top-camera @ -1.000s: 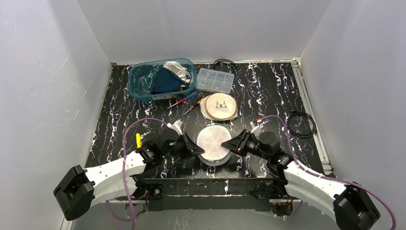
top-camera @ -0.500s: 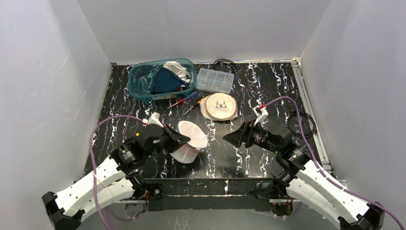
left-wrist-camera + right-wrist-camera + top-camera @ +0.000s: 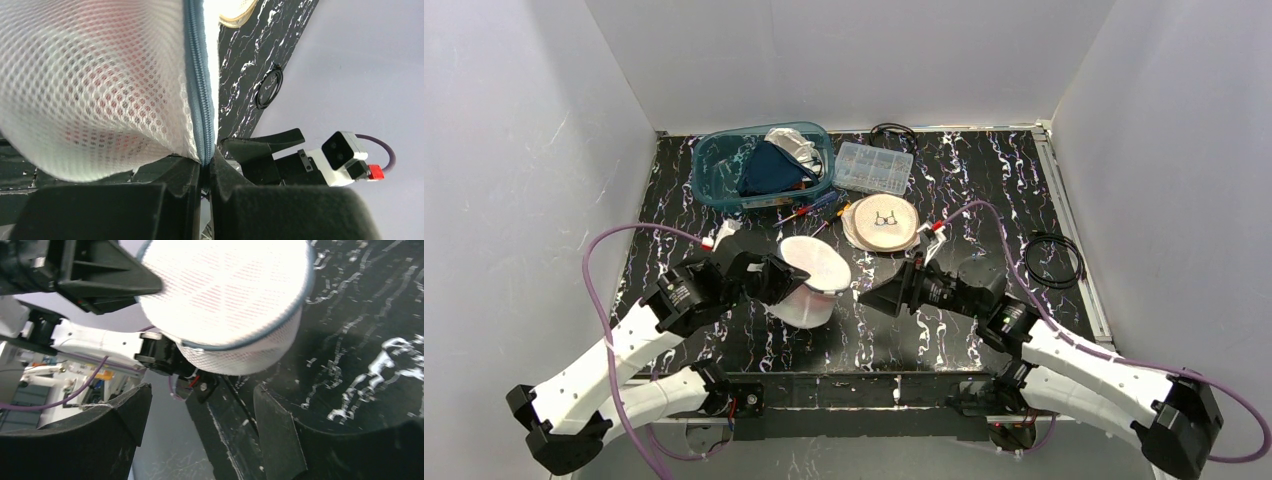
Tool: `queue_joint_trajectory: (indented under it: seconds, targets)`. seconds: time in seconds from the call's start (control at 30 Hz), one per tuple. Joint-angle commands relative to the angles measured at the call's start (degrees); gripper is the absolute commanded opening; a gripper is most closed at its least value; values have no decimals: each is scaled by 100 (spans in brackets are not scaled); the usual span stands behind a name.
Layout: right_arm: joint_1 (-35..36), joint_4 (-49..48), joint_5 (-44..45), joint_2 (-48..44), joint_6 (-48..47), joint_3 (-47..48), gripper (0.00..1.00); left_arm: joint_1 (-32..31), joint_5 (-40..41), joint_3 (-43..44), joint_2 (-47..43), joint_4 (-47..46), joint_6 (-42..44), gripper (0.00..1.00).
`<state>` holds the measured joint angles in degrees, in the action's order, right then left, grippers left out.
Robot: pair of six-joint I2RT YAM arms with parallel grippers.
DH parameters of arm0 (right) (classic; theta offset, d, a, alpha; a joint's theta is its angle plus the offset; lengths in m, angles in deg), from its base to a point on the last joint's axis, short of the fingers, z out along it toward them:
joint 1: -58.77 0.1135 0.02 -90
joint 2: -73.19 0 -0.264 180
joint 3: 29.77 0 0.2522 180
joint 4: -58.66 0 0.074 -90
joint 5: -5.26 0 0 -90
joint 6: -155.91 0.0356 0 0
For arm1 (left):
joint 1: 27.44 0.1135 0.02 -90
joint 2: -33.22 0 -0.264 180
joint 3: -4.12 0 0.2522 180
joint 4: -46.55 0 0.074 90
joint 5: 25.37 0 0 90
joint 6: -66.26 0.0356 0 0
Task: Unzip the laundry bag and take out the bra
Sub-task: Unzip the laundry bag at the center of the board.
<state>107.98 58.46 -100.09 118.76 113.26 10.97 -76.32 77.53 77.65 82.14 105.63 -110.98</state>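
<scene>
narrow bare tabletop (image 3: 849,332) gap between laundry bag (image 3: 812,272) and right tool (image 3: 869,298), beige round stack (image 3: 882,225) close behind, screwdrivers (image 3: 809,212) beyond

White mesh laundry bag (image 3: 809,275), blue-grey zipper (image 3: 199,90)

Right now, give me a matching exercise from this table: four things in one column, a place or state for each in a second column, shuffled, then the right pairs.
Things
1. left gripper
2. right gripper
3. teal bin
4. black cable coil

Places and states
A. open, holding nothing, pointed toward the laundry bag
B. at the far left, with cloths inside
C. shut on the laundry bag's zipper edge
D. lying alone at the far right

Pairs: 1-C, 2-A, 3-B, 4-D
</scene>
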Motion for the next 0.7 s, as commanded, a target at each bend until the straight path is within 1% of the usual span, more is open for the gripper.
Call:
queue_joint_trajectory:
  seconds: [0.0, 0.2, 0.43, 0.57, 0.67]
  targets:
    - [360, -1242, 133, 228, 196, 123, 81, -9, 193, 393, 71, 215, -223, 0]
    - [709, -1927, 295, 670, 165, 93, 82, -8, 185, 464, 15, 187, -451, 0]
    - [812, -2574, 639, 924, 244, 0, 81, -9, 92, 570, -13, 82, -550, 0]
    - [821, -2680, 731, 1103, 265, 86, 77, -15, 97, 638, -37, 75, -548, 0]
    - [820, -2709, 701, 1175, 266, 82, 77, -8, 118, 687, -58, 82, -535, 0]
